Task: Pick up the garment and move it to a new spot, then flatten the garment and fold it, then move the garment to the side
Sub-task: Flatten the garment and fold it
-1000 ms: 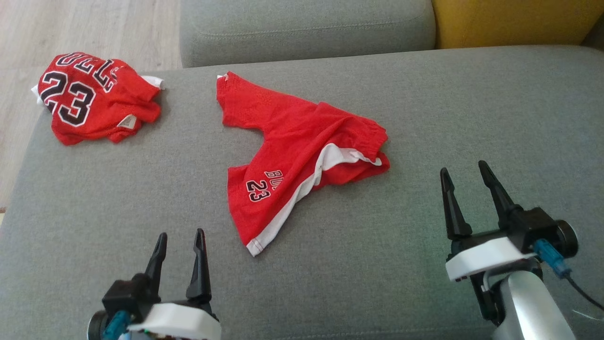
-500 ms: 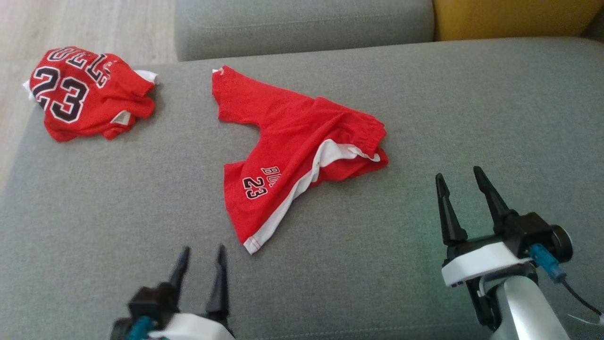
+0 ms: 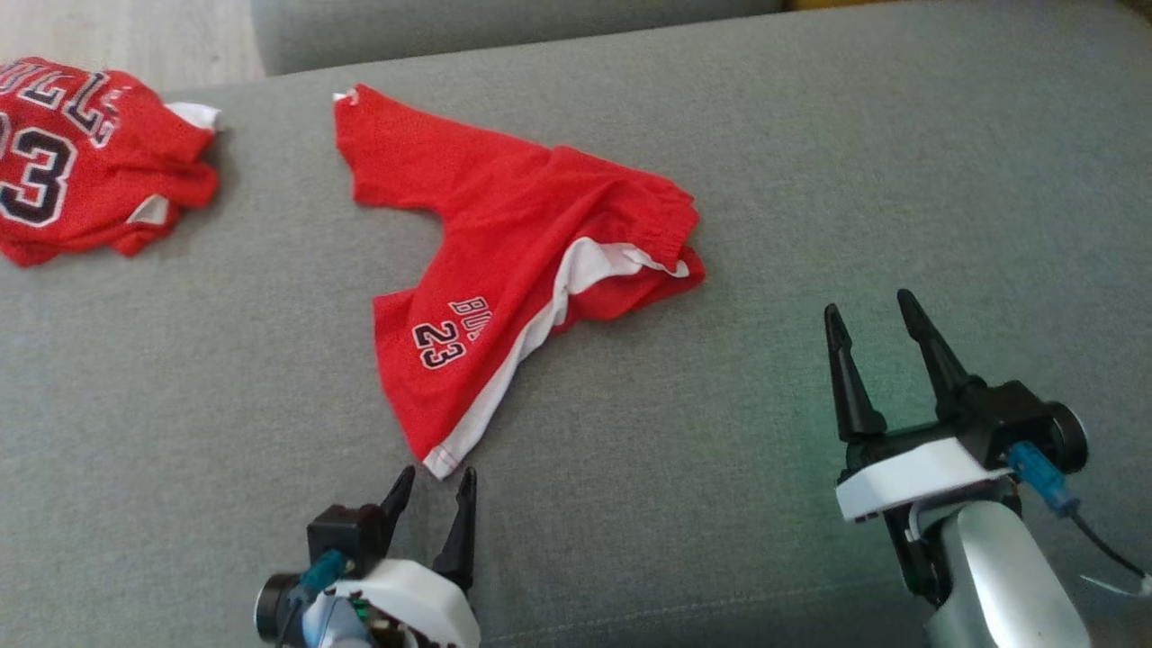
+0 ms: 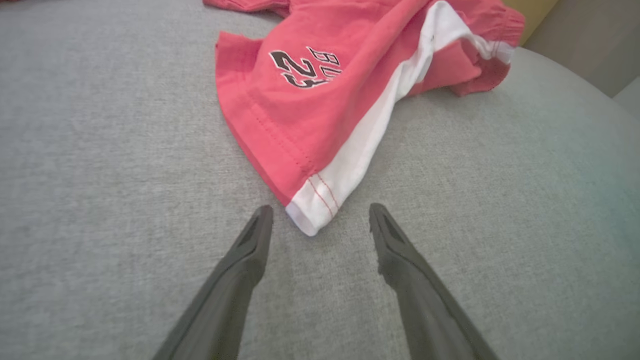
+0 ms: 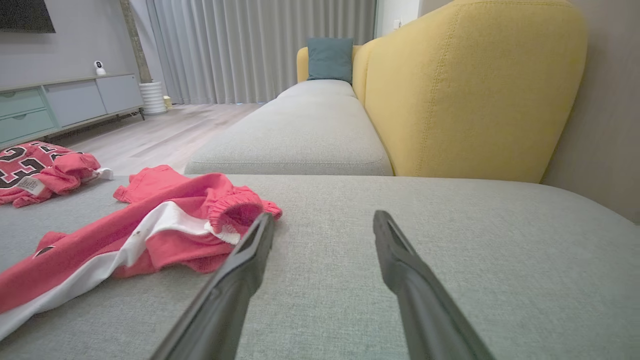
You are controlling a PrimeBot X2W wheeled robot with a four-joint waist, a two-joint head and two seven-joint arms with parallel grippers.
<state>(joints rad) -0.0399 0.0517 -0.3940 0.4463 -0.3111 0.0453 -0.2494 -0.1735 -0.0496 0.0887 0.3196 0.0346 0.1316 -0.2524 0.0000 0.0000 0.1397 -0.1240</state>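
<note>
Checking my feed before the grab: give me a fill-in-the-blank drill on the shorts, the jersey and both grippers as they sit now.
1. The red shorts carry the number ___.
2. The left gripper has its jaws ___ at the shorts' white hem corner.
3. The right gripper, apart from the shorts, holds ___.
4. In the head view the jersey lies to the ___ of the shorts.

Missing words: 23; open; nothing; left.
</note>
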